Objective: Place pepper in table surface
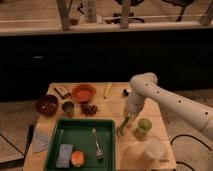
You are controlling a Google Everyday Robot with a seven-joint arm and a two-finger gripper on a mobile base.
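My gripper hangs from the white arm that reaches in from the right. It points down over the table surface, just off the right rim of the tray. The slim green pepper dangles from it, and the gripper is shut on the pepper's top end. The pepper's tip sits close above the light wooden planks, between the tray's edge and the light green cup. I cannot tell whether the tip touches the wood.
A dark green tray at the front holds a fork, a blue sponge and an orange fruit. An orange bowl, dark bowl, grapes and yellow stick lie behind. A white cup stands front right.
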